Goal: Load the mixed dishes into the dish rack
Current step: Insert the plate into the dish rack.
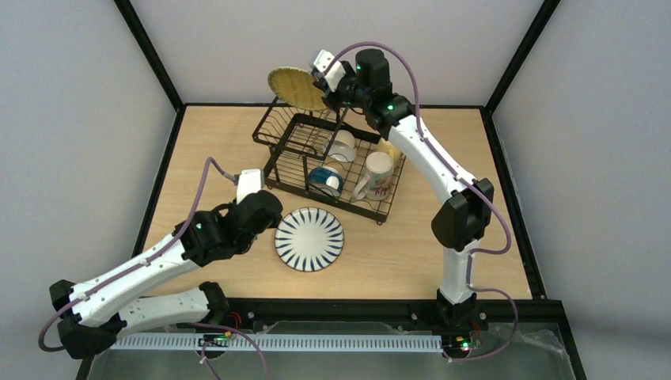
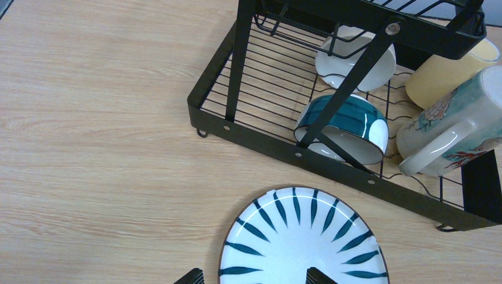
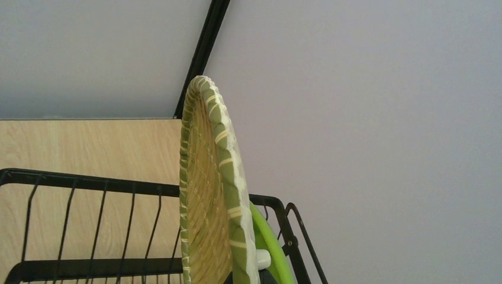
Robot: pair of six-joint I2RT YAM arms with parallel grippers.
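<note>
Two claws are working. The right claw (image 1: 323, 85) is gripping a green plate (image 1: 295, 87) on edge, just above the rack's (image 1: 348, 207) 11 o'clock corner. The left claw (image 2: 254, 278) is hovering wide open over a striped plate (image 1: 309, 239) lying flat on the desk (image 1: 206, 158), at the rack's 6 o'clock.

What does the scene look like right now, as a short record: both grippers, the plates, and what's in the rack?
left gripper: open, over the left edge of the striped plate
striped plate: flat on the table, just in front of the rack
right gripper: shut on the woven-look plate
woven-look plate: held upright above the rack's raised tier
rack lower tray: white bowl, blue bowl, yellow mug, cream mug
not yet loaded: both plates
</note>
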